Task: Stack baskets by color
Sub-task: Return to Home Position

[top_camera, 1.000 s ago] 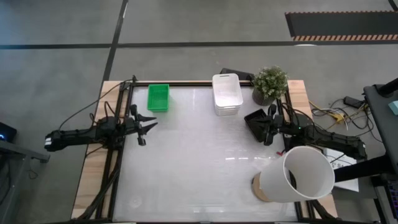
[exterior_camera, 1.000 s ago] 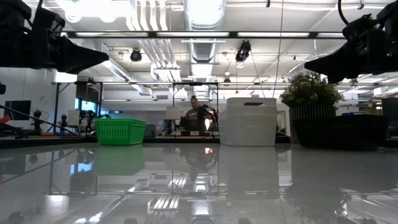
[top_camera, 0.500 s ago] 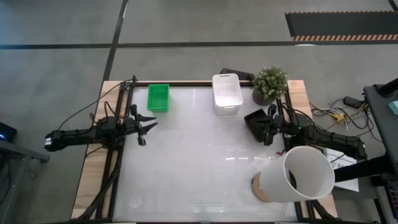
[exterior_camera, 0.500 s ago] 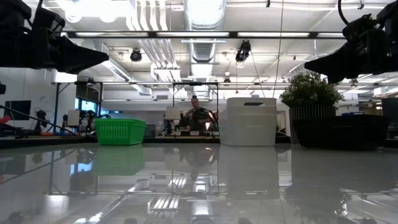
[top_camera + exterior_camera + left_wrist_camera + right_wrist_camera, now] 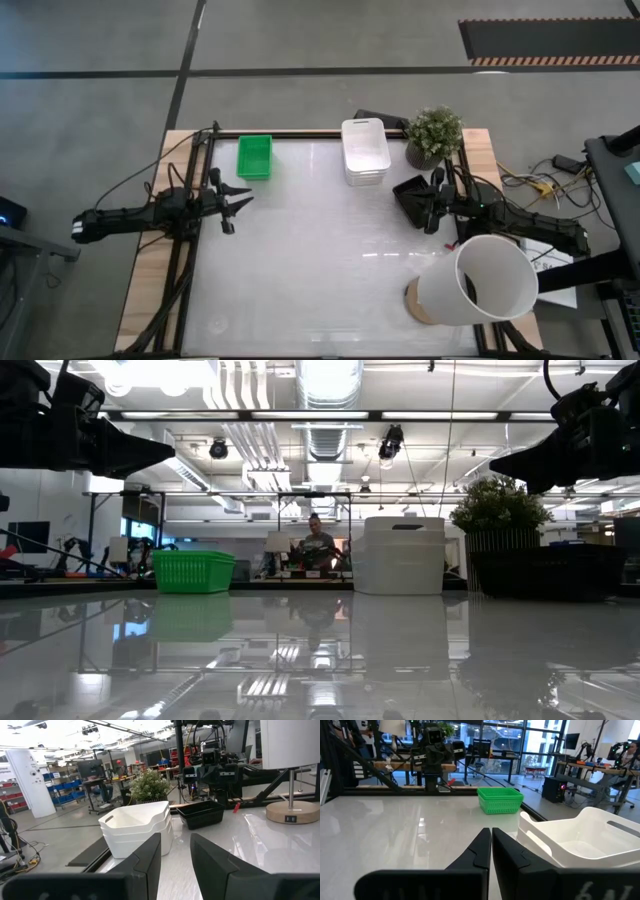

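1. 3 basket piles stand on the table's far half. The green baskets are toward the left and the white baskets are nested in the middle. The black baskets are at the right edge, near the plant.
2. Left claw: raised over the left edge, fingers a narrow gap apart, holding nothing.
3. Right claw: raised at the right edge by the black baskets, fingers pressed together, holding nothing.
4. 1 large white cylinder is at the near right corner.

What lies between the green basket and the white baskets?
Nothing. The high view shows only bare tabletop between the green basket and the stacked white baskets.
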